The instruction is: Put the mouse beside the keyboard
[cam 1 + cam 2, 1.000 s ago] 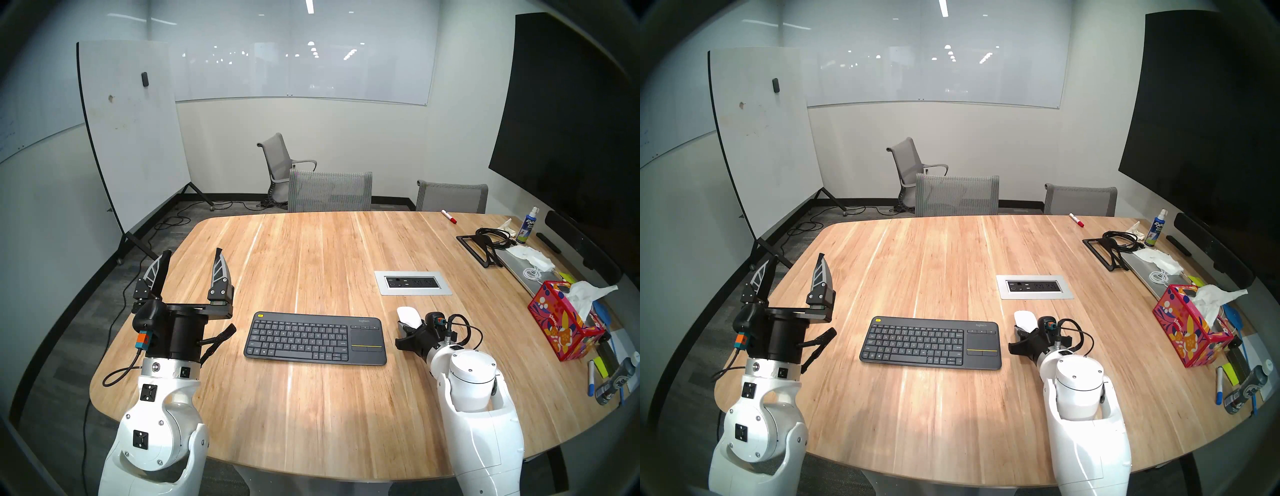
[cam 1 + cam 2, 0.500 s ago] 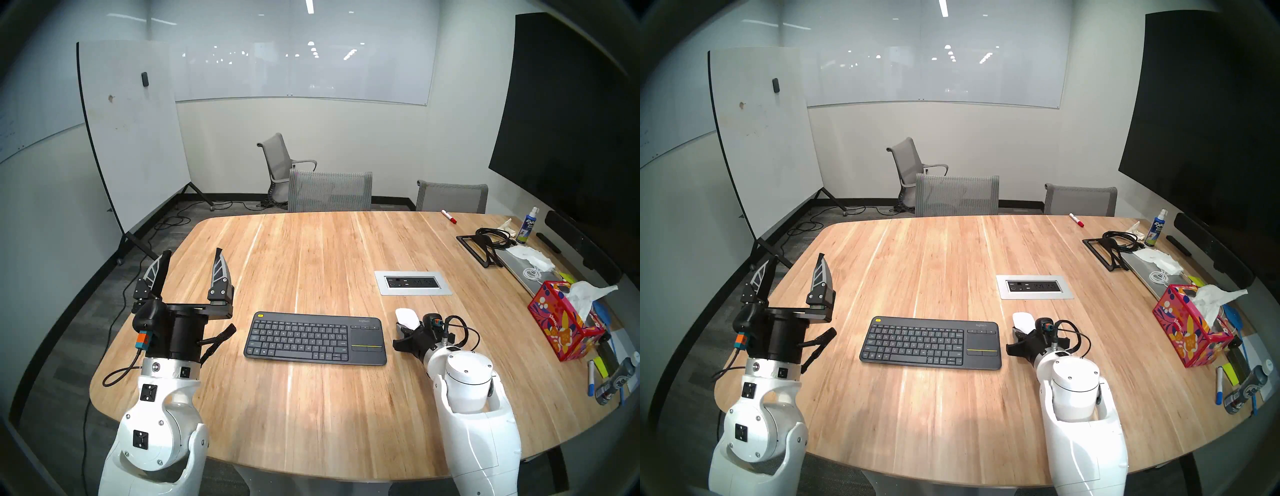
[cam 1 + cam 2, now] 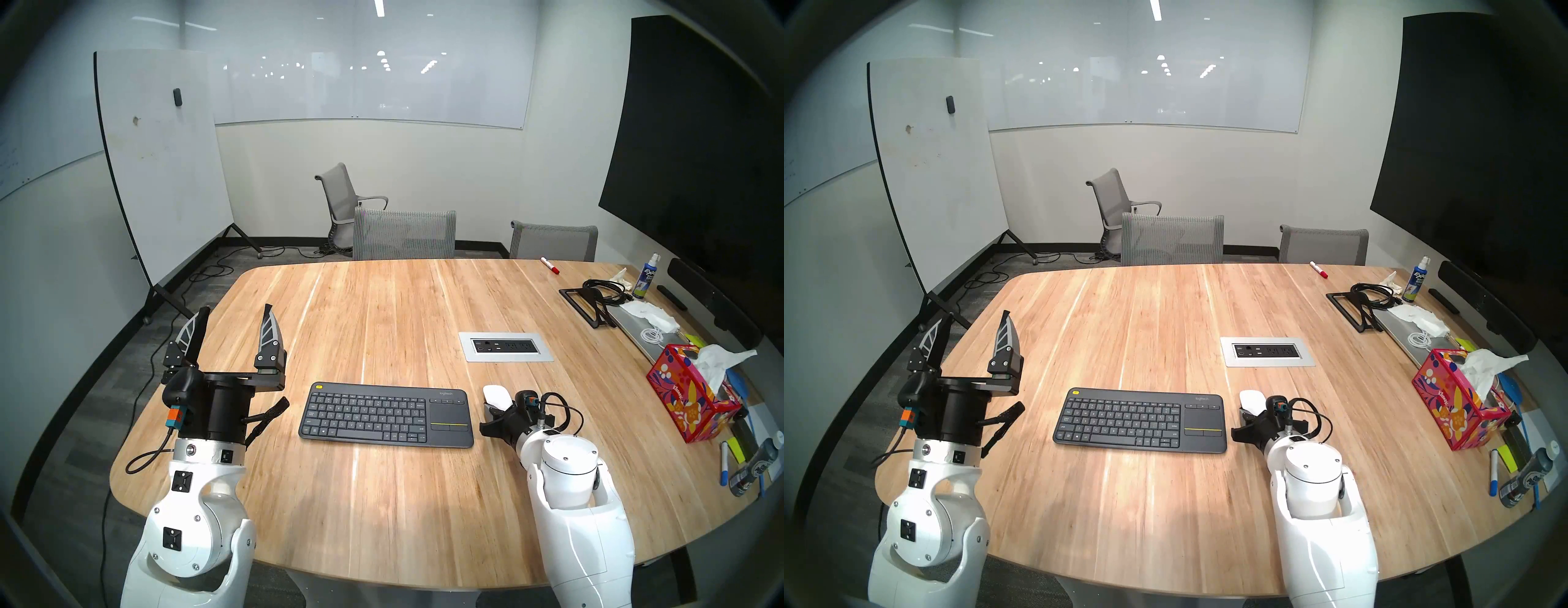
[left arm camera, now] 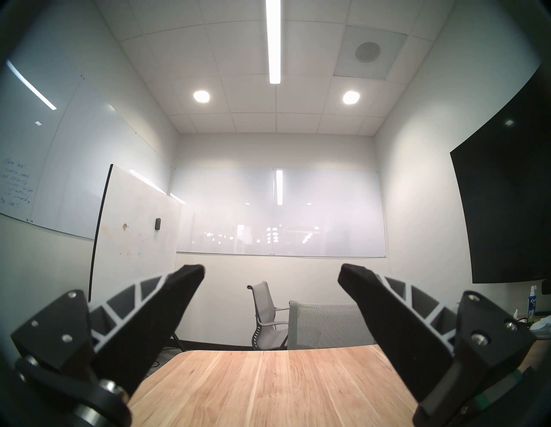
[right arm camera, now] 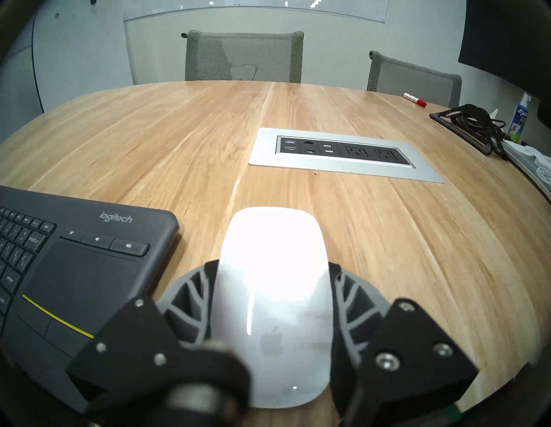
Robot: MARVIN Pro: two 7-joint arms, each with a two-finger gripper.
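The white glossy mouse (image 3: 497, 395) (image 3: 1252, 400) (image 5: 274, 283) sits between the fingers of my right gripper (image 3: 493, 408) (image 5: 272, 268), which is shut on its sides. It is low over the wooden table (image 3: 403, 305), just right of the touchpad end of the dark grey keyboard (image 3: 382, 414) (image 3: 1136, 418) (image 5: 74, 268), a small gap apart. I cannot tell if the mouse touches the table. My left gripper (image 3: 236, 312) (image 4: 272, 271) is open and empty, raised, pointing up at the table's left edge.
A silver-framed power outlet panel (image 3: 505, 347) lies behind the mouse. A colourful tissue box (image 3: 687, 399), markers, a laptop stand (image 3: 587, 303) with cables and a spray bottle crowd the right edge. Grey chairs (image 3: 403, 233) stand at the far side.
My right gripper has moved slightly toward me and down with the mouse held in it. The left arm and the keyboard have not moved.
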